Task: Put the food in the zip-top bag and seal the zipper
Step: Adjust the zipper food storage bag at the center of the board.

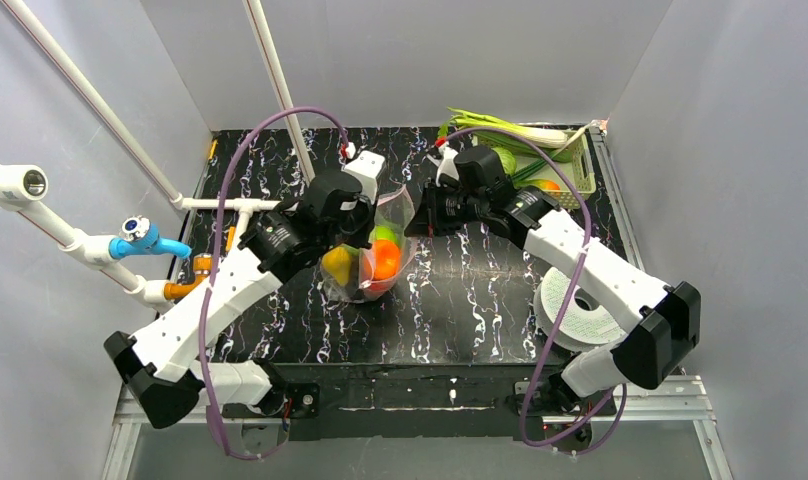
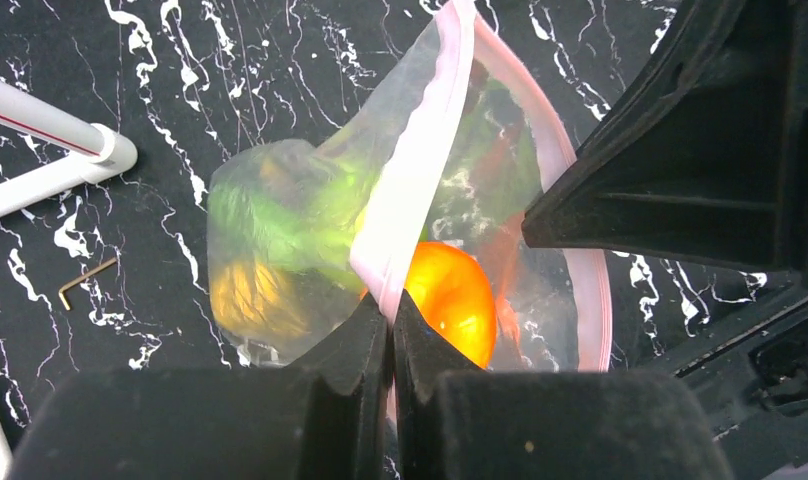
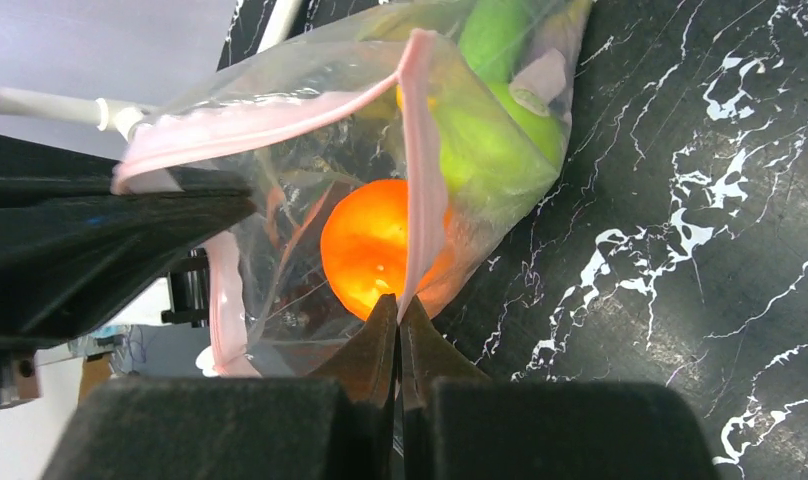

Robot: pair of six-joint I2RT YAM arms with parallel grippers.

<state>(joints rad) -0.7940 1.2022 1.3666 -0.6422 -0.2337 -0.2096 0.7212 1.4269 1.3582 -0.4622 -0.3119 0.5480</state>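
The clear zip-top bag [image 1: 375, 255] sits mid-table with its mouth open, held between both arms. It holds an orange fruit [image 1: 385, 260], a green one [image 1: 384, 235] and a yellow one [image 1: 339, 264]. My left gripper [image 2: 391, 312] is shut on the pink zipper strip [image 2: 420, 160] at one side of the mouth; the orange fruit [image 2: 455, 298] shows just behind it. My right gripper [image 3: 398, 307] is shut on the pink zipper strip [image 3: 417, 170] at the other side, with the orange fruit [image 3: 370, 245] and green fruit [image 3: 490, 140] inside the bag [image 3: 280, 150].
A pale green mesh basket [image 1: 565, 165] at the back right holds a leek [image 1: 500, 125] and more toy produce. A white round disc [image 1: 575, 310] lies under the right arm. White pipes [image 1: 230, 203] cross the left side; a small hex key [image 2: 85, 280] lies on the black marbled table [image 1: 460, 300].
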